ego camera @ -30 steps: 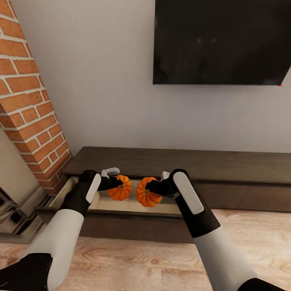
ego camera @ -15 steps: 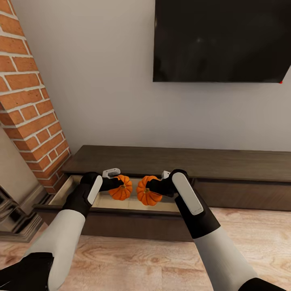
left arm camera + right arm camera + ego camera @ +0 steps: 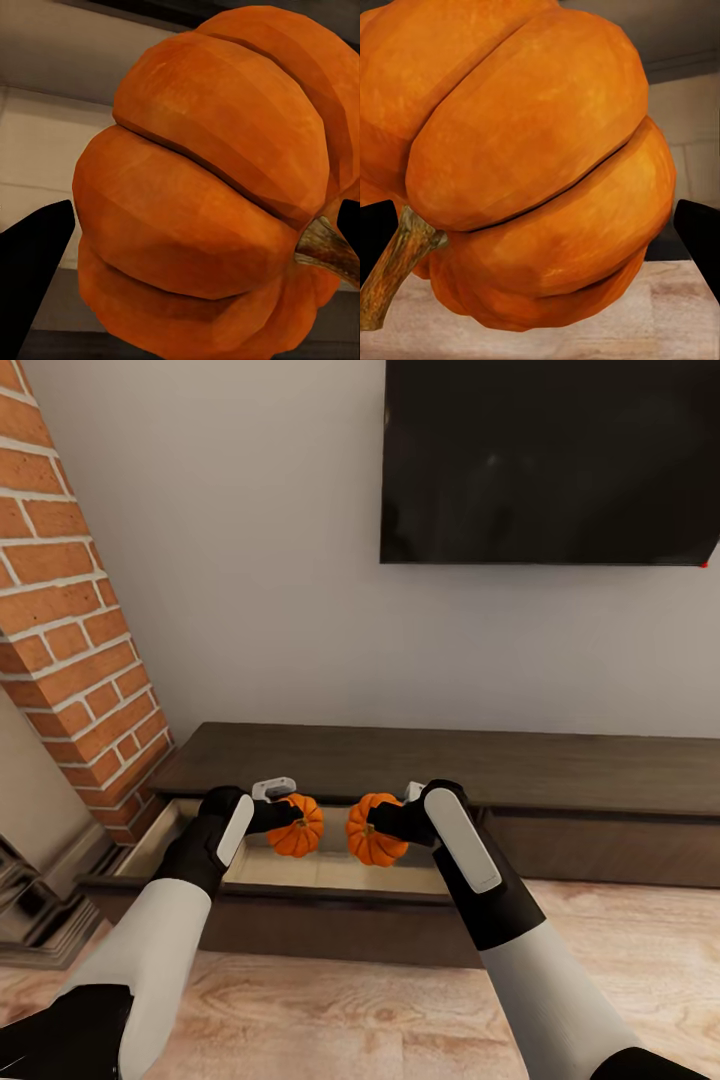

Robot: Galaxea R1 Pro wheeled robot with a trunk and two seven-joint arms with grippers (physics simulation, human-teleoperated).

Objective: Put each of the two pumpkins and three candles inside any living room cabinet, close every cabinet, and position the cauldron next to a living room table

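From the head view, I have both arms stretched forward over the open drawer (image 3: pixel 300 865) of the long dark-brown cabinet (image 3: pixel 480 760), which stands against the pale wall beneath a black wall screen (image 3: pixel 550 460), with a brick column (image 3: pixel 70 610) to the left. My left gripper (image 3: pixel 285 815) is clamped on the left pumpkin (image 3: pixel 297 827), and my right gripper (image 3: pixel 385 822) is clamped on the right pumpkin (image 3: pixel 375 830); the two pumpkins hang side by side, near each other but apart, over the drawer's pale inside. Light wood plank floor (image 3: pixel 350 1010) lies on the near side of the cabinet. In the left wrist view, the pumpkin (image 3: pixel 210 195) sits between the dark fingers (image 3: pixel 30 277), its brown stem (image 3: pixel 326 247) turned sideways toward one finger, the drawer's pale floor behind it. In the right wrist view, the other pumpkin (image 3: pixel 525 165) is likewise held between the black fingers (image 3: pixel 701 232), its stem (image 3: pixel 394 270) angled out sideways, with pale drawer wood beyond and a strip of plank floor below it.
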